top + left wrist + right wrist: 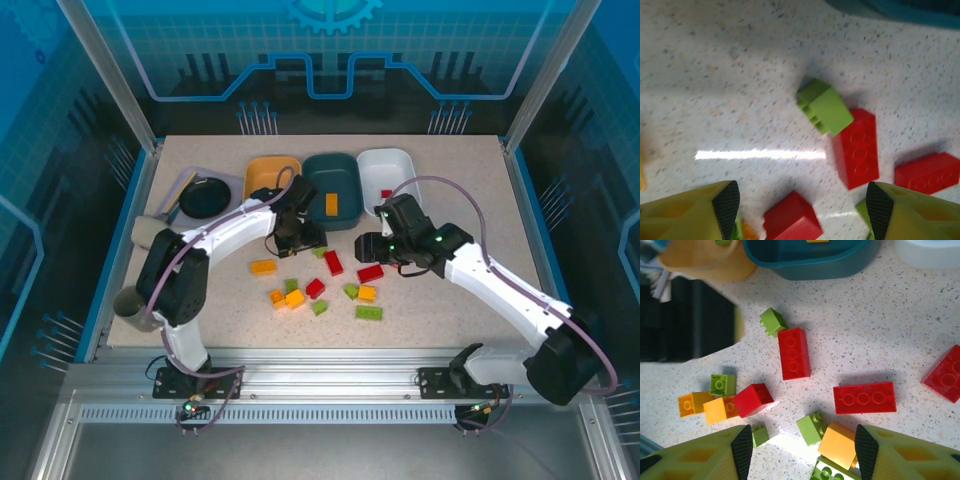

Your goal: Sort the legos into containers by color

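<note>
Red, green and orange-yellow legos lie scattered mid-table, among them a red brick, an orange one and a green one. Behind them stand the orange tub, the teal tub with an orange brick inside, and the white tub with a red brick. My left gripper is open above the table by a small green brick, not touching it. My right gripper is open over a green brick and an orange brick.
A lavender tray with a dark round dish sits at the back left. Two mugs stand along the left edge. The left arm reaches in close beside the right gripper. Blue walls and posts ring the table.
</note>
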Robot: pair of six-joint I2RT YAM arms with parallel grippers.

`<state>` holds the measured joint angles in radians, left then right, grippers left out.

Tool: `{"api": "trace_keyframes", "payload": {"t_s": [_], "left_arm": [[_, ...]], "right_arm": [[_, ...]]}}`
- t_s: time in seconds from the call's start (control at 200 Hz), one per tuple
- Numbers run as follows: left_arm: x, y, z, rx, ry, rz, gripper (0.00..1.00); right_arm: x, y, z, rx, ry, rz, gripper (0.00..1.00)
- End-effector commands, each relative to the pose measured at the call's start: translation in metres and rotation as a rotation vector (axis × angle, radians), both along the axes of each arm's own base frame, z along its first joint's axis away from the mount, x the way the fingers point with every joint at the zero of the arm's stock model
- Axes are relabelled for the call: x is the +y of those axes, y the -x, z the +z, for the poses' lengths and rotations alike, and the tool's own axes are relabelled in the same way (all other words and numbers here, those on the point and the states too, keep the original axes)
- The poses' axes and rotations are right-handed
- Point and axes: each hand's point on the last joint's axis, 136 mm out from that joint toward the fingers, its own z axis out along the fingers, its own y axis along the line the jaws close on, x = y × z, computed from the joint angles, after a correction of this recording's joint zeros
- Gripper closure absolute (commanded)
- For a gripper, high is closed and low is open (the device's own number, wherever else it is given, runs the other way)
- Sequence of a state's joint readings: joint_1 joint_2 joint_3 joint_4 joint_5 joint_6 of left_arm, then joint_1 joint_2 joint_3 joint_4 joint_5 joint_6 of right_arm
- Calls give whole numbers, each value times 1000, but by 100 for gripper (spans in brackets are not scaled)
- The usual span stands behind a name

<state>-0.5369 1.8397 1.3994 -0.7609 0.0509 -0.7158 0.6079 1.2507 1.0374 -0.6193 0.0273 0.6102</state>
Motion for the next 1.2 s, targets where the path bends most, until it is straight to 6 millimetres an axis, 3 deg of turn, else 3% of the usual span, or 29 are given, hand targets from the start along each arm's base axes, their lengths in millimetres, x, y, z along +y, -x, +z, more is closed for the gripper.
{"api": "trace_keyframes", "payload": {"t_s": [0.0, 0.215, 0.46, 0.675, 0.83, 0.94, 1.035, 1.19], "left_arm": [[-5, -10, -6, 28, -9, 115, 31], [-17, -25, -18, 53, 22, 277, 36], [-25, -26, -36, 94, -2, 314, 38], [-17, -21, -53, 128, -59, 337, 49], [-17, -21, -62, 136, -68, 330, 62], [-12, -20, -57, 116, -76, 332, 77], [-8, -17, -46, 93, -72, 336, 81], [4, -7, -2, 35, -61, 316, 83]], "right_arm": [[-10, 1, 10, -32, -17, -46, 41], [-24, 7, 14, -36, -27, -73, 40], [-37, 11, 16, -36, -65, -99, 40], [-35, 10, 21, -40, -88, -86, 39], [-35, 10, 22, -38, -92, -87, 39], [-35, 10, 23, -41, -93, -85, 39], [-35, 9, 24, -44, -95, -84, 39], [-30, 8, 34, -65, -102, -54, 39]]}}
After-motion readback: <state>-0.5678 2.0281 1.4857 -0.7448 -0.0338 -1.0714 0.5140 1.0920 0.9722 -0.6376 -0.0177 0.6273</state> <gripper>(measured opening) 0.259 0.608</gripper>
